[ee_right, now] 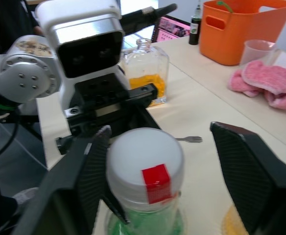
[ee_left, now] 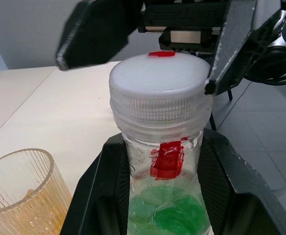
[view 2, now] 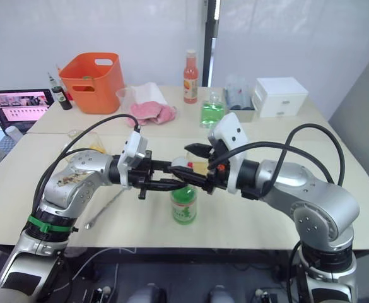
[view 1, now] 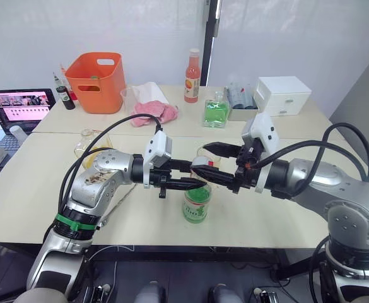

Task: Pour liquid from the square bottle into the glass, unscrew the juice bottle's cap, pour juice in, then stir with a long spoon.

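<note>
The juice bottle (view 1: 195, 205), slim with a green label and a red neck band, stands at the table's front middle. My left gripper (view 1: 195, 184) is shut on its neck just under the white cap (ee_left: 160, 78), one finger on each side. From the right, my right gripper (ee_right: 167, 156) stands open around the cap, one finger close to it and the other well apart. The ribbed glass (ee_left: 20, 196) holds orange-yellow liquid and stands just behind the bottle. At the left stands the square bottle (view 1: 93, 146). The long spoon (view 2: 105, 208) lies on the table under my left arm.
Along the back of the table are an orange bin (view 1: 98, 81), a pink cloth (view 1: 152, 112), a tall pink-orange bottle (view 1: 192, 76), a green square bottle (view 1: 216, 112) and a white drawer box (view 1: 282, 95). A laptop (view 1: 20, 107) sits at the far left.
</note>
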Robot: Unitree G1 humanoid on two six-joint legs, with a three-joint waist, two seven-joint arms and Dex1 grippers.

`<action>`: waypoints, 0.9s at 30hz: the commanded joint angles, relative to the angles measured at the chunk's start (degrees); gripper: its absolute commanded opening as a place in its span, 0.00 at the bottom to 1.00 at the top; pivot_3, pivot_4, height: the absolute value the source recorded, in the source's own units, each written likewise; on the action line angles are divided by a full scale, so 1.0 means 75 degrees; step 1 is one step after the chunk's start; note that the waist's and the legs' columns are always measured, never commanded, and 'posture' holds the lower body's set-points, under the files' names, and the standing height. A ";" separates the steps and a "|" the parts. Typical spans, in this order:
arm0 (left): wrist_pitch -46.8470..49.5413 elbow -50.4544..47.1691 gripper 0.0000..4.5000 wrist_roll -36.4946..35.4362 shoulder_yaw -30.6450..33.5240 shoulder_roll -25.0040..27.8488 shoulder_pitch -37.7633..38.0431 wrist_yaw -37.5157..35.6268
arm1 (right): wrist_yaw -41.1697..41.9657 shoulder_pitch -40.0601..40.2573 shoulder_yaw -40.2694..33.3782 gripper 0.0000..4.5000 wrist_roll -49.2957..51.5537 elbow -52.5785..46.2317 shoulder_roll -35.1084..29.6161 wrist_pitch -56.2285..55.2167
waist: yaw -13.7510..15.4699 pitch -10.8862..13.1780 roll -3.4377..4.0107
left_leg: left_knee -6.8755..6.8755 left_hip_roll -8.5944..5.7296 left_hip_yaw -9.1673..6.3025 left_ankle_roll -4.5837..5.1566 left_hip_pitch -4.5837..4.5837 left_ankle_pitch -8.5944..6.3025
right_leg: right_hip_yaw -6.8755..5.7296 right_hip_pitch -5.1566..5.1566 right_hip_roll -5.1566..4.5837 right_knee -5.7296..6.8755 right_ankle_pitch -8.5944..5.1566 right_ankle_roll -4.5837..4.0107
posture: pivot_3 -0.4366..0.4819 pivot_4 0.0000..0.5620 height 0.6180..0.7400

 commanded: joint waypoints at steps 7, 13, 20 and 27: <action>0.0006 0.0027 0.33 0.0229 -0.0060 0.0087 0.0004 0.0038 | -0.0094 -0.0039 -0.0018 0.36 0.0149 0.0026 -0.0171 -0.0216 | -0.0002 0.0000 0.0000 | 0.0000 0.0000 0.0000 0.0000 0.0000 0.0000 | 0.0000 0.0001 0.0000 0.0000 0.0000 0.0000 | 0.48 0.27 0.79; 0.0010 0.0033 0.33 0.0239 -0.0057 0.0133 0.0013 0.0030 | 0.1816 -0.0437 0.0549 0.36 -0.0172 0.1181 -0.0755 -0.1243 | -0.0014 0.0000 0.0000 | 0.0000 0.0000 0.0005 0.0000 0.0006 0.0000 | 0.0000 0.0006 0.0001 -0.0002 0.0000 0.0000 | 0.48 0.27 0.79; 0.0005 -0.0046 0.33 0.0228 -0.0106 0.0238 0.0077 -0.0069 | 0.7104 -0.2659 0.2238 0.36 -0.1158 0.5477 -0.0925 -0.3246 | -0.0079 0.0000 0.0000 | -0.0003 0.0008 0.0038 0.0000 0.0015 0.0000 | -0.0005 0.0017 0.0015 -0.0010 0.0000 0.0000 | 0.48 0.27 0.79; 0.0030 -0.0116 0.33 0.0228 -0.0113 0.0267 0.0116 -0.0088 | 0.8567 -0.4208 0.3323 0.36 -0.1768 0.7923 -0.0486 -0.4441 | -0.0101 0.0001 0.0001 | -0.0011 0.0011 0.0032 0.0000 -0.0002 0.0000 | -0.0005 -0.0007 0.0016 -0.0003 0.0000 -0.0002 | 0.48 0.27 0.79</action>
